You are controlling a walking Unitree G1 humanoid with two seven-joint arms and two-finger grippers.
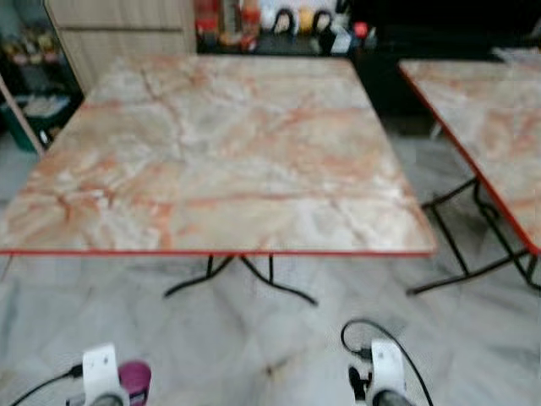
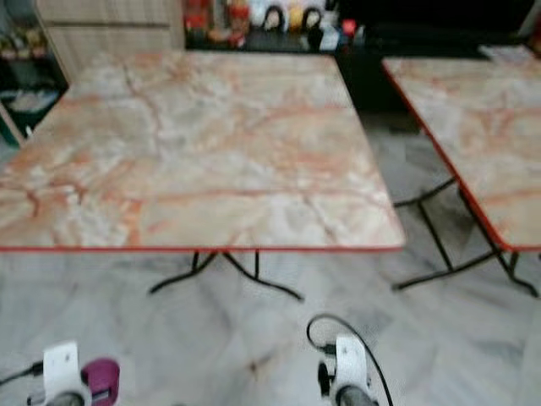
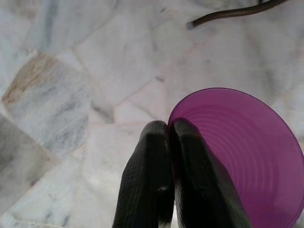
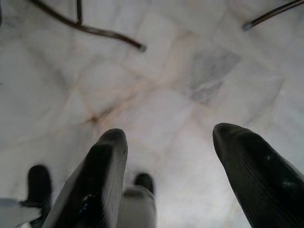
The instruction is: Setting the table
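Observation:
A purple plastic cup (image 3: 242, 156) hangs low over the floor, its rim pinched between the two black fingers of my left gripper (image 3: 169, 130), which is shut on it. The same cup (image 1: 133, 378) shows at the lower left of the left eye view, beside the left wrist. My right gripper (image 4: 168, 135) points down at the floor with its fingers wide apart and nothing between them. Ahead stands a square marble-patterned table (image 1: 220, 152) with a red edge and a bare top.
A second marble table (image 1: 490, 118) stands to the right, with a floor gap between the two. Black metal legs (image 1: 254, 279) spread under the near table. A counter with bottles and small items (image 1: 287, 21) runs along the back wall. A wooden cabinet (image 1: 118, 34) stands back left.

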